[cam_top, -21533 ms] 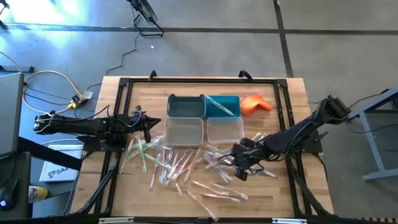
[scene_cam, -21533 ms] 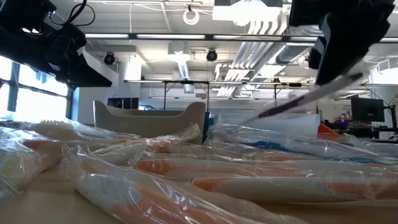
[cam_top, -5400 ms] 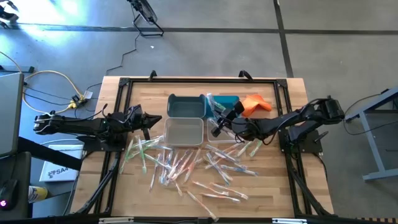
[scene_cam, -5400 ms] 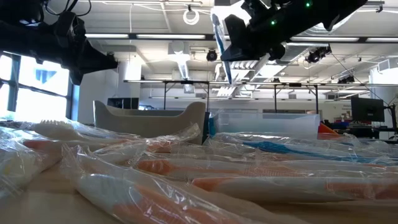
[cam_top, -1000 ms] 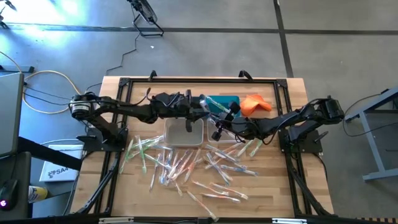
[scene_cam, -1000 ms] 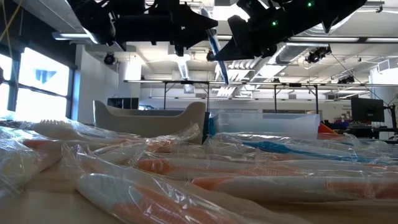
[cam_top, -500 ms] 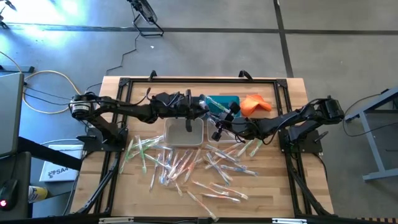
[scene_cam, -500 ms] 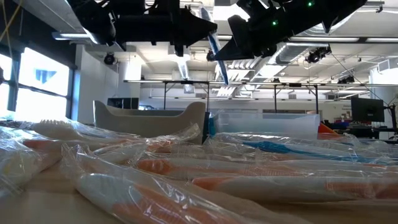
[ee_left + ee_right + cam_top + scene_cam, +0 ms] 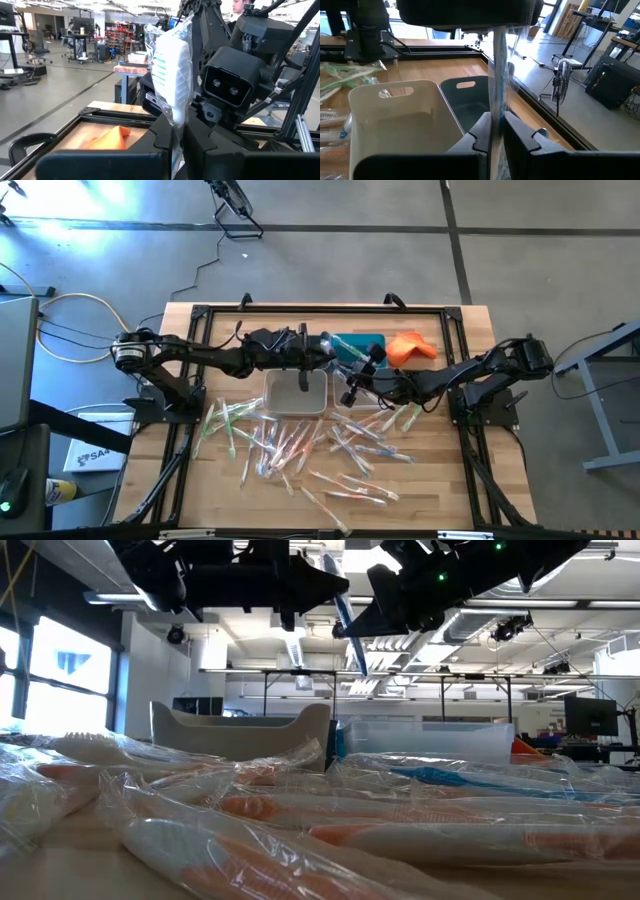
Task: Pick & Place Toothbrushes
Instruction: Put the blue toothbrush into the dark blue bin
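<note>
Holding one wrapped toothbrush between them above the bins at mid-table, the left claw and right claw are both pinched shut on it. Both gripping risks tearing the wrapper or dropping it outside a bin.

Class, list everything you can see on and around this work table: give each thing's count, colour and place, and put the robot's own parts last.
Held toothbrush: one, blue, wrapped, above the bins, gripped at both ends.
Loose toothbrushes: dozens, green, pink-red, blue, whitish, scattered on the table's near half.
Bins: four, two teal, two pale, clustered mid-table.
Orange cloth: one, beside the far right bin.
Table: one, wooden, black-framed.
Left gripper: shut on the held toothbrush, over the bins.
Right gripper: shut on its other end.
</note>
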